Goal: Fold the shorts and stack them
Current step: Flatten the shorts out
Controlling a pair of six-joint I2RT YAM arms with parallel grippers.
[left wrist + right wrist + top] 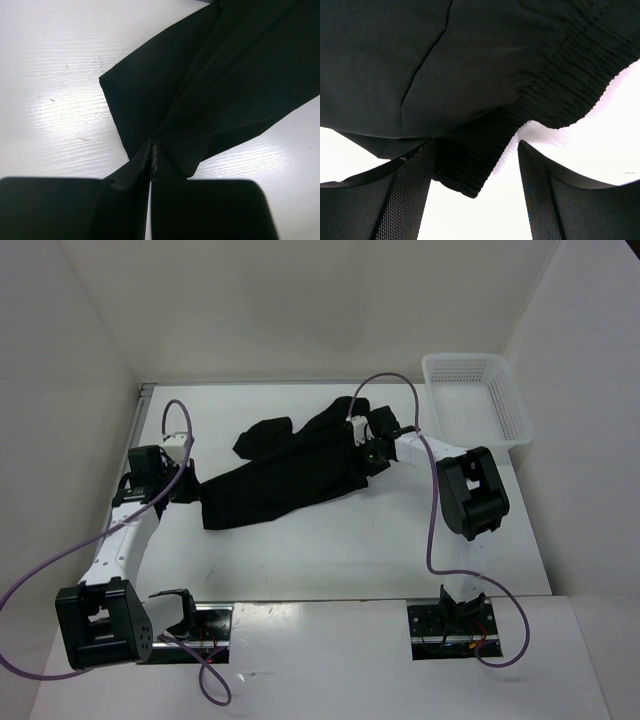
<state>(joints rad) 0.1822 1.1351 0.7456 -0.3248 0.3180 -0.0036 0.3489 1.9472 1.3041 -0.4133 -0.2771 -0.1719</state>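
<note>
The black shorts lie crumpled and stretched across the middle of the white table, from the left arm to the right arm. My left gripper is at their left end. In the left wrist view it is shut, pinching an edge of the shorts, which fan out beyond it. My right gripper is at their right end. In the right wrist view it is open, and a corner of the ribbed elastic waistband hangs between the fingers, against the left finger.
A white plastic mesh basket stands at the back right corner of the table. White walls close in the left, back and right sides. Purple cables loop from both arms over the table.
</note>
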